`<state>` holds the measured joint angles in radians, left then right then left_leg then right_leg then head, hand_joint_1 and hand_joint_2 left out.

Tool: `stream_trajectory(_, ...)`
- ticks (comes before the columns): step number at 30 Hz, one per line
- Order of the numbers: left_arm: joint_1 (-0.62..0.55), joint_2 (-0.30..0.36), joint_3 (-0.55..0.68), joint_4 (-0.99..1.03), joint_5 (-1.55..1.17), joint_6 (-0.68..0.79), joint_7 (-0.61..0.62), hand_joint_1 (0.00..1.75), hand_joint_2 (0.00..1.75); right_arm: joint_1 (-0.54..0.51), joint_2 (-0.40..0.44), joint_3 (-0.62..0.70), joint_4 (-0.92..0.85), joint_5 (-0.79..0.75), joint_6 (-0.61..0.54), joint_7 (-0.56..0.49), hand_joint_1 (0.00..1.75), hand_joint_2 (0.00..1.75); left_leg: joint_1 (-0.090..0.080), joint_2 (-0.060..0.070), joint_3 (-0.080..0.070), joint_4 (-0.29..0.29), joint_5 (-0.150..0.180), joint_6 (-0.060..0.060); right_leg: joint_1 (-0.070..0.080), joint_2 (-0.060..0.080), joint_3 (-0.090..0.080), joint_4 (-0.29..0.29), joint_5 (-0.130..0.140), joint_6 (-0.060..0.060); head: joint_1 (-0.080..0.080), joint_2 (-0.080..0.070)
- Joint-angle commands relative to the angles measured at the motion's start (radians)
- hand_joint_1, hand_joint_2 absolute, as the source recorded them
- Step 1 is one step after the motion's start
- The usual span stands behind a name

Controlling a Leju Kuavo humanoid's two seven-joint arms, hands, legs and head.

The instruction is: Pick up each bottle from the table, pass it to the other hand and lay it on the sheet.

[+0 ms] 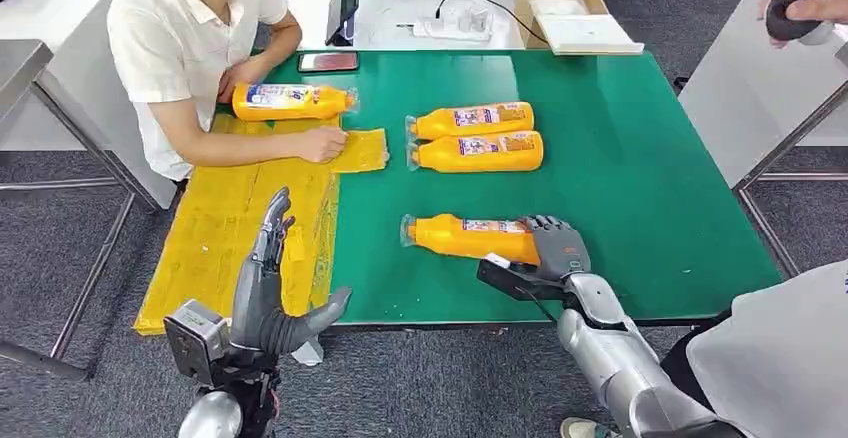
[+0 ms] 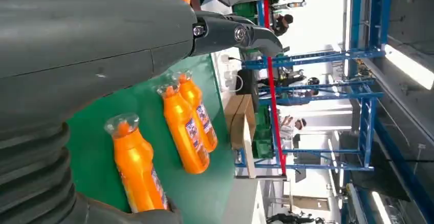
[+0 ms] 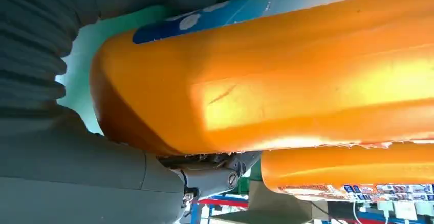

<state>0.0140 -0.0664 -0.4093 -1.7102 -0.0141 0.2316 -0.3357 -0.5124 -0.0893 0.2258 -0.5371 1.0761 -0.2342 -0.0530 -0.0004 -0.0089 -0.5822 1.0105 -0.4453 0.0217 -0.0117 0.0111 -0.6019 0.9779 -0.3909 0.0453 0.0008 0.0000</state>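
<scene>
Bottles are lying all over the green surface (image 1: 640,178), four orange ones in total. The nearest bottle (image 1: 470,236) is lying on its side close to the robot's edge of the surface, cap pointing toward the yellow sheet (image 1: 225,228), and the right hand (image 1: 555,248) is wrapping its fingers around the bottle's base end. In the right wrist view that same bottle is sitting right against the palm, with the thumb curling beneath it, though I cannot tell whether it is lifting clear of the green or still resting there.

Beyond the nearest bottle, toward the far edge, a pair of bottles (image 1: 475,136) is lying side by side and touching, caps also pointing toward the sheet. The sheet itself is draping over the surface's left side. At its far end a fourth bottle (image 1: 290,101) is lying on it, and a seated person in a white shirt (image 1: 185,38) is resting one hand on the bottle's base and the other hand (image 1: 322,143), loosely closed, on the sheet just beside it.

The left hand (image 1: 270,288) is hovering over the near part of the sheet, fingers spread and straight, thumb out to the side, grasping nothing.

A phone (image 1: 328,61) is lying at the far edge of the surface, beyond the fourth bottle.
</scene>
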Motion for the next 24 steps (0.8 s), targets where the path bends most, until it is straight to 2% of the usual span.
stream_trajectory(1,-0.021,0.001,-0.017,0.061,0.001,0.0,0.005,0.0,1.75,0.037,-0.004,0.042,0.104,0.001,0.038,0.007,1.75,1.75,0.001,-0.002,0.003,-0.002,0.0,-0.001,0.001,-0.004,0.004,-0.003,-0.001,-0.001,0.0,0.0)
stream_trajectory(8,-0.02,-0.001,-0.011,0.061,0.002,0.003,0.005,0.0,1.75,0.049,0.003,0.024,0.106,-0.022,0.065,0.017,1.75,1.75,0.001,-0.003,0.004,-0.002,0.0,-0.001,0.001,-0.004,0.005,-0.002,-0.001,-0.002,0.0,0.0)
stream_trajectory(13,0.026,-0.027,0.044,0.031,-0.008,0.096,-0.029,0.0,1.75,0.267,0.068,-0.12,0.125,-0.188,0.075,0.029,1.75,1.75,0.003,-0.006,0.007,-0.004,0.0,-0.002,0.004,-0.007,0.01,-0.006,-0.002,-0.002,0.0,0.0)
stream_trajectory(16,0.056,-0.055,0.084,0.018,0.013,0.179,-0.05,0.0,1.75,0.336,0.094,-0.217,0.199,-0.296,0.095,0.01,1.75,1.75,0.005,-0.012,0.016,-0.005,-0.003,-0.001,0.006,-0.013,0.011,-0.008,-0.006,-0.003,0.0,0.0)
stream_trajectory(18,0.078,-0.076,0.108,0.018,0.065,0.211,-0.047,0.0,1.75,0.372,0.101,-0.282,0.243,-0.362,0.121,-0.002,1.75,1.75,0.007,-0.006,0.037,-0.003,-0.018,-0.003,0.009,-0.007,0.028,-0.009,-0.018,-0.006,0.0,0.0)
stream_trajectory(19,0.09,-0.089,0.123,0.025,0.116,0.222,-0.034,0.0,1.75,0.392,0.102,-0.329,0.274,-0.407,0.147,-0.005,1.75,1.75,0.007,-0.009,0.036,-0.004,-0.017,-0.004,0.01,-0.011,0.028,-0.011,-0.018,-0.006,0.001,0.0)
stream_trajectory(20,0.095,-0.08,0.1,0.068,0.262,0.133,0.101,0.0,1.75,0.398,0.102,-0.477,0.375,-0.554,0.287,0.12,1.75,1.75,0.009,-0.006,0.044,0.0,-0.024,-0.004,0.012,-0.007,0.036,-0.008,-0.023,-0.006,0.0,0.0)
stream_trajectory(21,0.087,-0.068,0.076,0.125,0.278,0.118,0.105,0.0,1.75,0.469,0.083,-0.604,0.352,-0.689,0.398,0.161,1.75,1.75,0.009,-0.001,0.055,0.003,-0.034,-0.005,0.013,-0.002,0.045,-0.006,-0.029,-0.007,0.001,0.0)
stream_trajectory(22,0.085,-0.058,0.049,0.18,0.283,0.111,0.053,0.0,1.75,0.508,0.073,-0.653,0.365,-0.736,0.44,0.168,1.75,1.75,0.01,-0.005,0.05,0.007,-0.034,-0.006,0.014,-0.005,0.043,-0.003,-0.03,-0.007,0.001,0.0)
stream_trajectory(23,-0.02,-0.153,0.072,0.403,0.218,0.128,0.066,0.0,1.75,0.495,0.162,-0.537,0.139,-0.66,0.063,-0.209,1.75,1.75,0.011,-0.005,0.06,0.007,-0.039,-0.005,0.014,-0.006,0.051,-0.005,-0.033,-0.005,0.0,0.0)
stream_trajectory(24,-0.018,-0.151,0.064,0.403,0.254,0.082,-0.06,0.0,1.75,0.548,0.157,-0.282,-0.112,-0.48,-0.209,-0.586,1.75,1.75,0.013,-0.014,0.049,0.013,-0.036,-0.004,0.016,-0.015,0.045,-0.001,-0.033,-0.006,0.001,0.0)
